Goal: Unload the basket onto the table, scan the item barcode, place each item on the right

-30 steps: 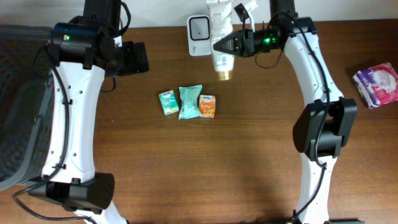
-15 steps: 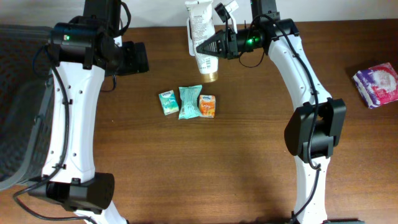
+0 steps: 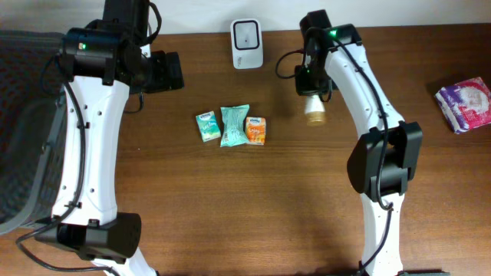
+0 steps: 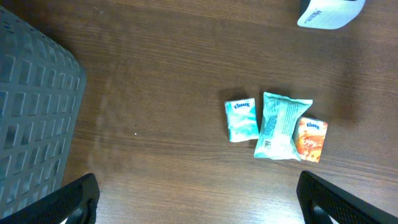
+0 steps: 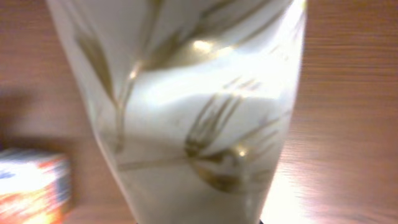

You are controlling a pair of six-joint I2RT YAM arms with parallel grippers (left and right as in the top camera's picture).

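Three small packs (image 3: 233,126) lie in a row mid-frame on the brown worktop (image 3: 230,199). To their right, the right jaws pinch a white, gold-capped tube (image 3: 313,110); the left jaws hang spread wide at upper left. A white scanner (image 3: 247,33) stands behind, top centre.

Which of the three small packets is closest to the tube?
The orange packet, at the right end of the row; the teal pouch and the teal tissue pack lie further from the tube.
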